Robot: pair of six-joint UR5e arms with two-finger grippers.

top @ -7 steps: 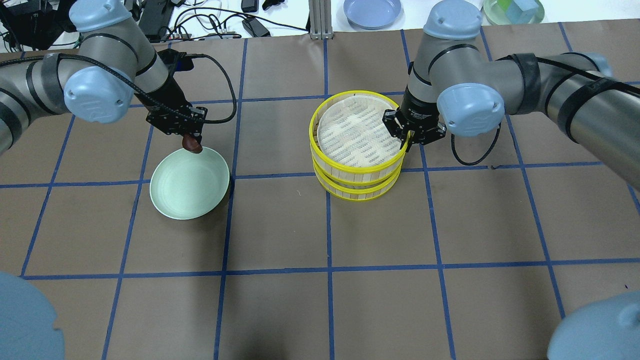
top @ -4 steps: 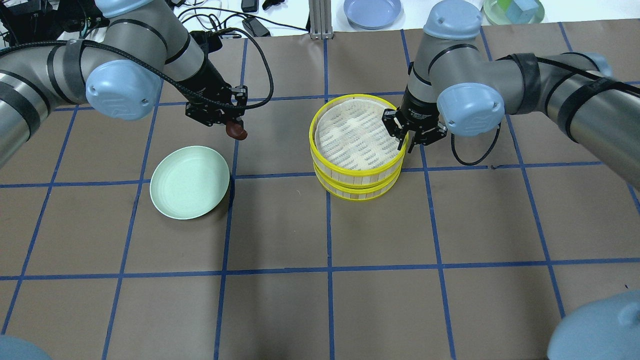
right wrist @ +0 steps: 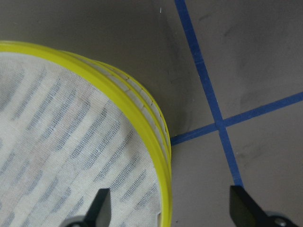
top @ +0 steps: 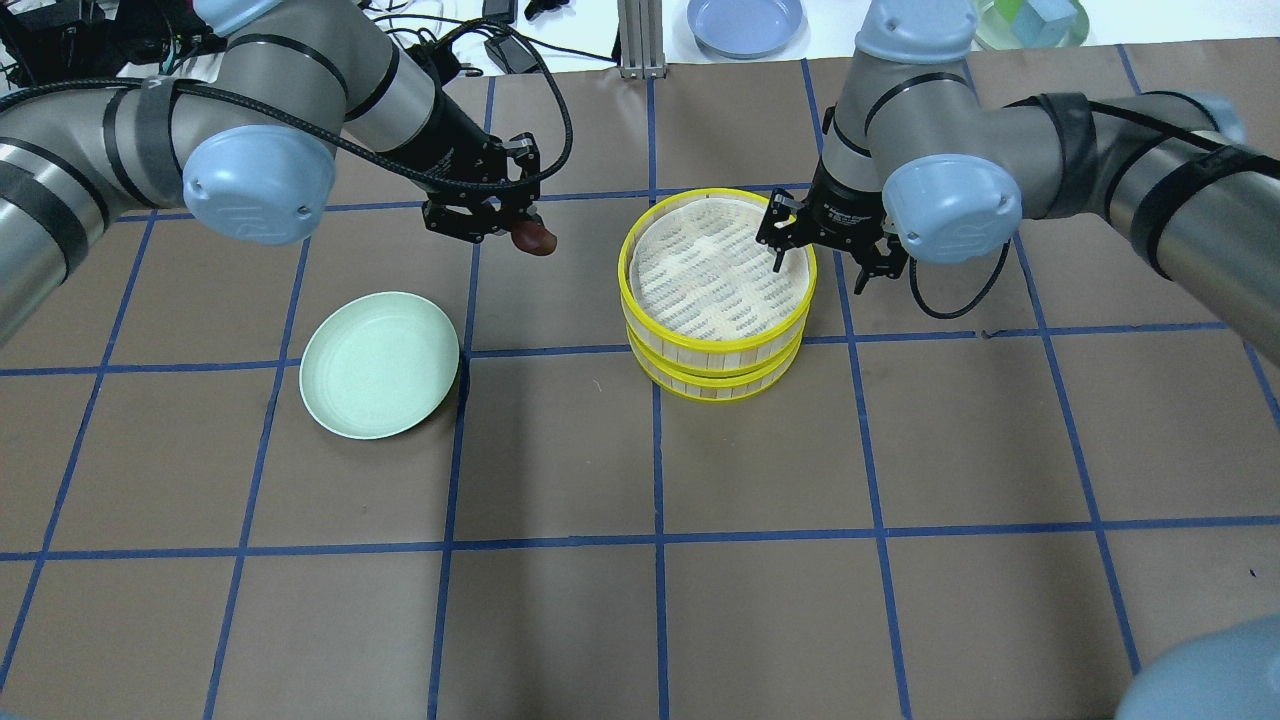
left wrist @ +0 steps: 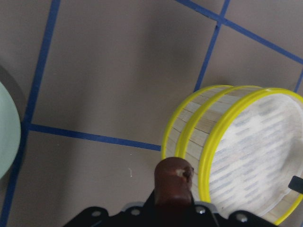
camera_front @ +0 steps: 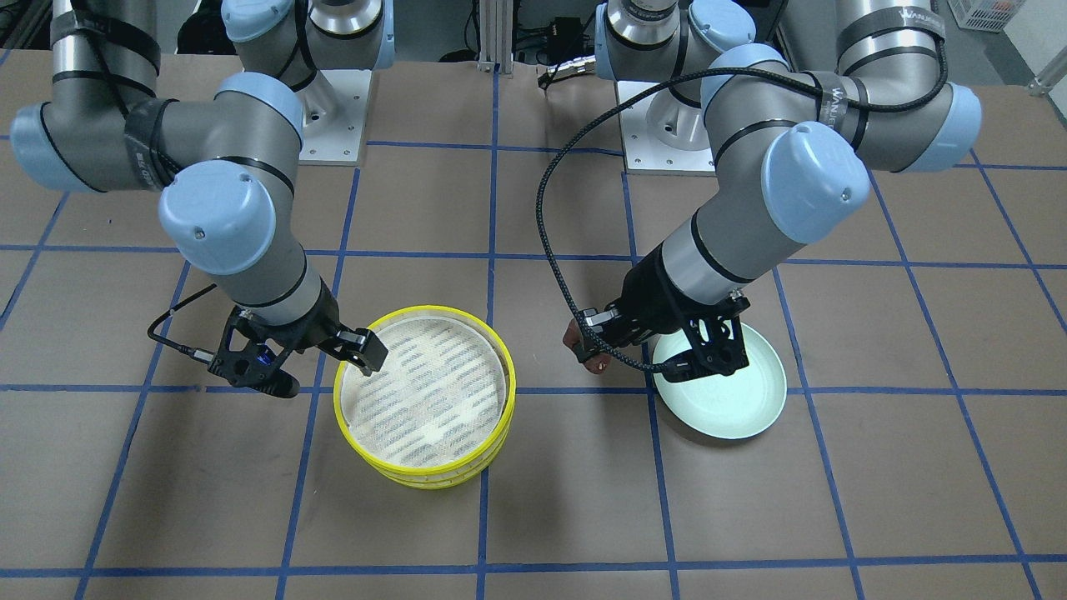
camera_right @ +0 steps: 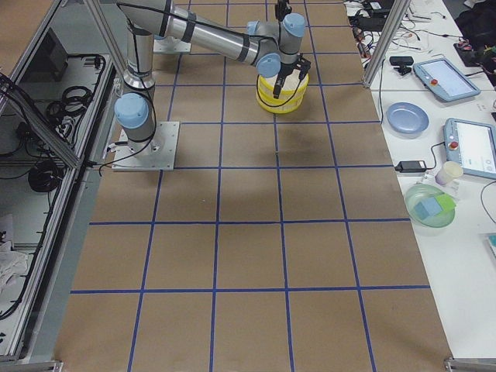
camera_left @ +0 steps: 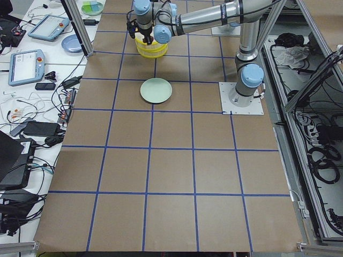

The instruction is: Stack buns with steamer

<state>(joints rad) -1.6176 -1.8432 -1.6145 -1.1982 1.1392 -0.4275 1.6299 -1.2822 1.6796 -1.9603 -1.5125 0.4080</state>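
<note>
My left jaws stay clenched on the dark brown bun [top: 535, 239], which has left the green plate [top: 380, 365], now at its 7 o'clock on the surface [top: 760, 600], and hangs in the air at 9 o'clock of the steamer [top: 716, 352] stack. My right jaws, earlier pinching the top tray's rim at 3 o'clock, are now released and straddle it.
</note>
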